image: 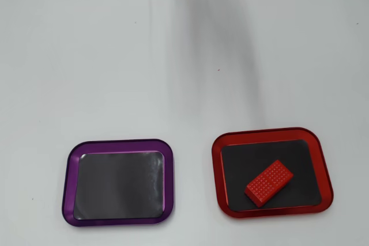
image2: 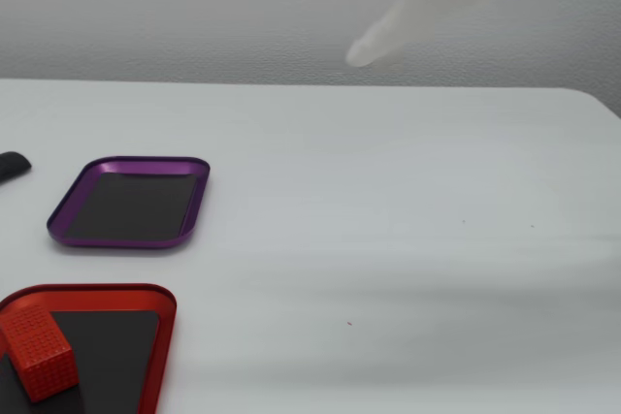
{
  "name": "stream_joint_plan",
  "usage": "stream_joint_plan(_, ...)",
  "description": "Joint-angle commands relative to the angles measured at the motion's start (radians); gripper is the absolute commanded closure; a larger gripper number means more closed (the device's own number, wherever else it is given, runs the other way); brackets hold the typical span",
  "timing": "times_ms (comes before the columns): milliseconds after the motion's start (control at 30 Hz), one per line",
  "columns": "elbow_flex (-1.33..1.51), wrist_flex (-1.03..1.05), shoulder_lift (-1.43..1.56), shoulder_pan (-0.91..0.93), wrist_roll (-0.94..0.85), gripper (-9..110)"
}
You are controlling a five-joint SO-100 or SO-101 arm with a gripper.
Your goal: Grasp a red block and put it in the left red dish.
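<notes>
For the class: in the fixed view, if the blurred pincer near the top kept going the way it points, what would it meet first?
The pincer points down-left, apparently toward bare table; nothing shows in that line. Blur makes depth uncertain.

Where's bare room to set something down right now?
The purple dish is empty. The table is bare above both dishes and in the strip between them. The red dish is crowded: the red block lies across its middle.

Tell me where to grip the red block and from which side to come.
Grip the red block across its narrow width, on the two long side faces, coming straight down from above. It lies flat and diagonal inside the red dish, clear of the rim, so turn the jaws to match that diagonal.
</notes>
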Motion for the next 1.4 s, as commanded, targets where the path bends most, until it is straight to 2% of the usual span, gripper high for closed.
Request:
stream_joint_plan(0,0.061,0.031,0.181,0.037,0.035,71)
stream_joint_plan(300,0.535,-0.097,0.68,0.206,0.049,71)
stream_joint_plan(600,0.954,-0.109,1.117,0.213,0.052,71)
stream_joint_plan(867,1.167,-0.074,1.088,0.213,0.196,71)
stream_joint_plan(1233,1.235,0.055,1.086,0.219,0.202,72)
stream_joint_plan(1367,1.233,0.063,1.086,0.221,0.207,84)
